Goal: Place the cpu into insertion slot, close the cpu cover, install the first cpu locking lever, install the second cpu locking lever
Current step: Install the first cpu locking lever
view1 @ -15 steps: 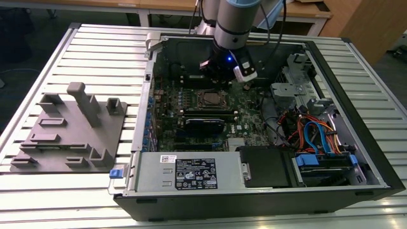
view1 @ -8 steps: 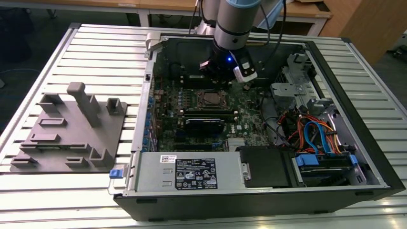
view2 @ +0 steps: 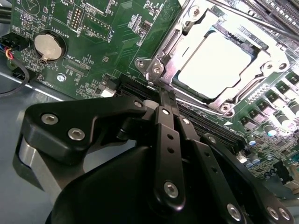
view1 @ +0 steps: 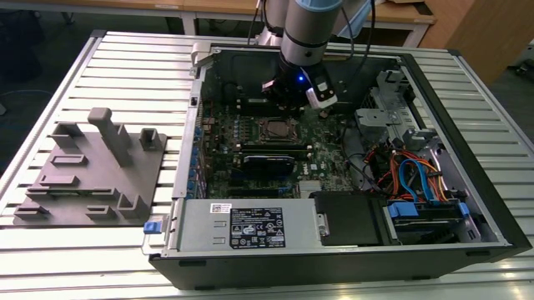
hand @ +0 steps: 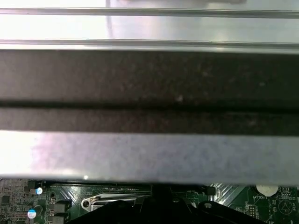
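The cpu [view2: 212, 63] lies flat in the insertion slot [view2: 225, 108], its pale metal face up. Over it the silver cpu cover [view2: 164, 46] is folded down, framing the chip through its window. A thin metal lever rod [view2: 252, 16] runs along the socket's far side. My gripper [view2: 167, 93] is shut, its black fingers pressed together with nothing visibly between them. The tips sit just beside one corner of the socket. In the exterior view the gripper [view1: 288, 103] hangs inside the open computer case, just behind the cpu [view1: 273, 129].
The case walls [view1: 434, 94] ring the motherboard. Black memory slots [view2: 205, 123] run beside the socket and a coin battery [view2: 49, 45] sits further off. Coloured cables [view1: 409, 175] and a power supply [view1: 246, 225] fill the near side. A grey fixture block [view1: 92, 169] stands outside, at the exterior view's left.
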`<state>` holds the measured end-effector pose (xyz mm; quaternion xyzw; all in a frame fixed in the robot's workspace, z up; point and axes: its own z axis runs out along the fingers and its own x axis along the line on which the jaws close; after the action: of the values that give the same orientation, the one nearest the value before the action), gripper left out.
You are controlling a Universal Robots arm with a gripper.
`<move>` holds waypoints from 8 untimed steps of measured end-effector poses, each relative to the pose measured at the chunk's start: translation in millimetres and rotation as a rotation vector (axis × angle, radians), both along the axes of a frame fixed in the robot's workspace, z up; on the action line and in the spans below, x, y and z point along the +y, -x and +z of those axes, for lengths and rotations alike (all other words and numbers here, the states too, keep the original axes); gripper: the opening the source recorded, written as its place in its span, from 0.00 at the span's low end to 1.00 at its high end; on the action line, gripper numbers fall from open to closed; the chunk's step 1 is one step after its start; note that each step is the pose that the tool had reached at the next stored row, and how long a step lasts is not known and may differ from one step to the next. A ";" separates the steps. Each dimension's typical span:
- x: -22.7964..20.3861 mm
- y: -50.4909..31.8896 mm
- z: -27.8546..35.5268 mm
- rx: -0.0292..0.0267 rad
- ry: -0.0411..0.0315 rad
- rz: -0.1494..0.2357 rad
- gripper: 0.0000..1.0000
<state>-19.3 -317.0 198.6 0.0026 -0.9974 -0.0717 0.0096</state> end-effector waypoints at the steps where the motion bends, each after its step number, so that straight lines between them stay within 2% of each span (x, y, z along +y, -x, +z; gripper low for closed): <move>1: 0.0 0.0 0.0 0.0000 0.0000 0.000 0.11; 8: -0.5 0.0 0.7 -0.0001 -0.0005 0.000 0.11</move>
<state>-19.3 -317.6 199.3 0.0026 -0.9974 -0.0720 0.0095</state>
